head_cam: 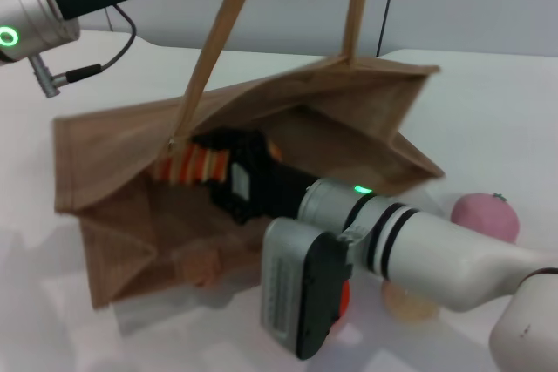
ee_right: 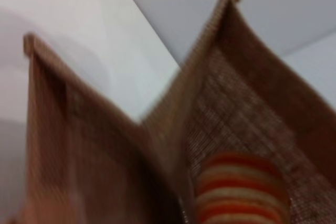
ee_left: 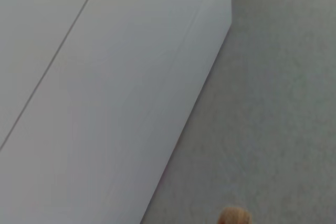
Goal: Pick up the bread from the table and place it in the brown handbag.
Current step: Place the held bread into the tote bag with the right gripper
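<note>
Right end effector [head_cam: 228, 173] in head view sits clamped on the orange-and-cream striped ridged bread [head_cam: 190, 165] inside the tan-brown woven jute handbag [head_cam: 366, 119], whose handles the left arm lifts, likely keeping it open on the white counter [head_cam: 488, 119]. Left wrist view shows no fingers, state unclear; right wrist view shows the loaf between the bag's walls.

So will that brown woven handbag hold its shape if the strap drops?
Probably not: the tan-brown woven jute handbag looks floppy, its walls creased and splayed. It seems held open only by the strap handle the left arm lifts, while the right gripper carries the striped bread inside.
</note>
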You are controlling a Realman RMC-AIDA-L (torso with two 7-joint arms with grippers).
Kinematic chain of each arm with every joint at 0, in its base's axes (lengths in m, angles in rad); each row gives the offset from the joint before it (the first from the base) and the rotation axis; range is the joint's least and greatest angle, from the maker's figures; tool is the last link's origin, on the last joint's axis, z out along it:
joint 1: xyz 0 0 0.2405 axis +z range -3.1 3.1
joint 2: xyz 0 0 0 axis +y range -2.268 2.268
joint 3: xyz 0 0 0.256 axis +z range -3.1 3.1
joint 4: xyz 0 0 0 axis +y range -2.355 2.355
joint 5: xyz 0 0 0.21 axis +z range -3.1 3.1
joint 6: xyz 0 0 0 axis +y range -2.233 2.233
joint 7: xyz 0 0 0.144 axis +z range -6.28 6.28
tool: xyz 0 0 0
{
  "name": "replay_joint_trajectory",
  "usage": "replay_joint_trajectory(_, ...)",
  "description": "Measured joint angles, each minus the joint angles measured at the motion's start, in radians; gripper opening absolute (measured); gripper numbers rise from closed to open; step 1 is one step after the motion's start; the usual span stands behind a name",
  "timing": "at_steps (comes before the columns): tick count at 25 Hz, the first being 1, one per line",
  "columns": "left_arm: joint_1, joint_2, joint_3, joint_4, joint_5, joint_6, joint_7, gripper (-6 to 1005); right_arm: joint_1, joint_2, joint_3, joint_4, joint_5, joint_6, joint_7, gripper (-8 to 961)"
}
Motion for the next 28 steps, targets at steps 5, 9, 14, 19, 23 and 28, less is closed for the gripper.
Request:
replay_joint_trajectory(5,0.019,0.004,0.000,0.006,-0.003,0.003,0.000,123,-0.003,0.000,0.009,0.060,0.008,0.055,0.006,469)
replay_joint_trajectory(9,0.035,0.011,0.000,0.007,-0.013,0.004,-0.001,123,-0.004,0.000,0.015,0.093,0.052,0.075,0.006,465)
replay_joint_trajectory(14,0.070,0.018,-0.001,0.005,-0.058,0.004,-0.001,123,-0.018,0.000,0.015,0.118,0.082,0.156,0.006,528)
replay_joint_trajectory(19,0.103,0.029,-0.002,0.006,-0.102,0.004,-0.001,123,-0.028,0.000,0.016,0.142,0.110,0.204,0.006,591)
replay_joint_trajectory(23,0.116,0.029,-0.002,0.005,-0.123,0.003,-0.001,123,-0.025,0.000,0.016,0.155,0.173,0.215,0.005,746)
replay_joint_trajectory(28,0.122,0.030,-0.002,0.006,-0.140,0.003,-0.001,123,-0.022,-0.001,0.016,0.162,0.192,0.212,-0.003,884)
